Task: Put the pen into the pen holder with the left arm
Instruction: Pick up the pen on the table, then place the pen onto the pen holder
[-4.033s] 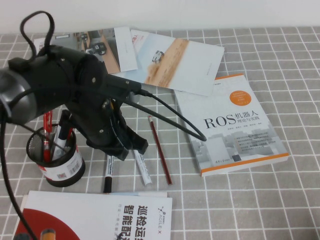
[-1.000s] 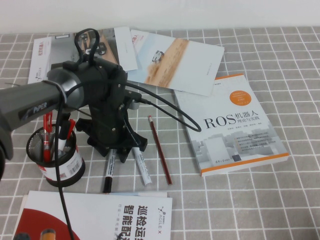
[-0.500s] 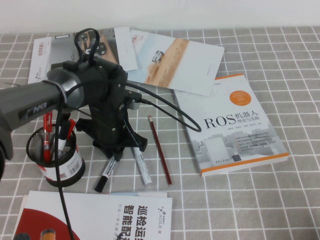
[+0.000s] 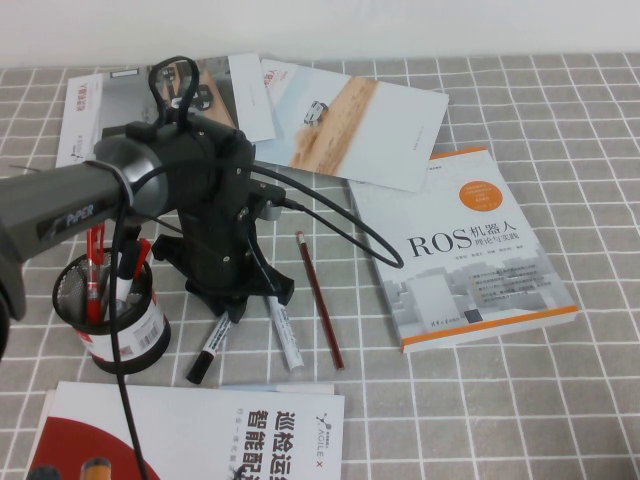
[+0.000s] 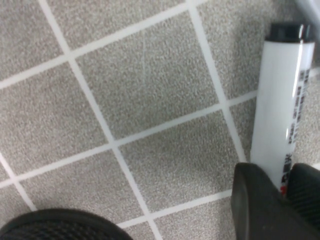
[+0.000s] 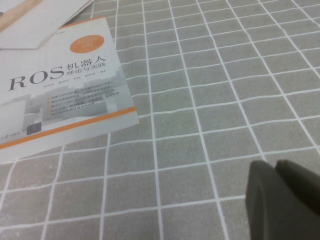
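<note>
Black-capped pen (image 4: 212, 346) in L gripper (image 4: 232, 306), tilted

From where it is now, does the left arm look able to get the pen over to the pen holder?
Probably yes. The left gripper is shut on the pen, tilting it. The pen holder stands just to its left, top open, a few pens inside leaving room. The right gripper is away over bare cloth.

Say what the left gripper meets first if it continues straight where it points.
Probably the grey checked tablecloth, just below the left gripper gripping the black-ended marker pen; the right gripper hovers beside the white-and-orange book.
</note>
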Tool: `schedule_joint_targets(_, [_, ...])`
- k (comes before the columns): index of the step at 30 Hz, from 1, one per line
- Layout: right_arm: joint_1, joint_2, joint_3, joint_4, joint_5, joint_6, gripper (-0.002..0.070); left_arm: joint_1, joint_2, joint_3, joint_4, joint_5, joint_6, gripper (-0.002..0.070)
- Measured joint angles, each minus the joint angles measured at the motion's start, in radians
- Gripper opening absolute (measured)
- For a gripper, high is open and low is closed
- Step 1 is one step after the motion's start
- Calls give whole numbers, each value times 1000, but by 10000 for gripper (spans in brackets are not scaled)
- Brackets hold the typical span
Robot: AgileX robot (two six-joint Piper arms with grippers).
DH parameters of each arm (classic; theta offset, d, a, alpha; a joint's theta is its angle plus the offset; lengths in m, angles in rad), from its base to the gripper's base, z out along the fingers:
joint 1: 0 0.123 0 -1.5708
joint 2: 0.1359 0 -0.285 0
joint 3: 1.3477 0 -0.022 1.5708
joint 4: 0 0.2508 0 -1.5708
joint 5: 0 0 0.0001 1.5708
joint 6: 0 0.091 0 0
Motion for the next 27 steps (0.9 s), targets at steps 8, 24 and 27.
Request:
schedule_joint_targets(8, [0,0,0,0,0,0,-15,0,-60,0,0,2,3,92])
schedule_joint_targets(24, [0,0,0,0,0,0,-15,-111,-305,2,-14,-93,5,92])
schedule_joint_targets(27, [0,0,0,0,0,0,-15,-127,-412,41,-15,-162,5,92])
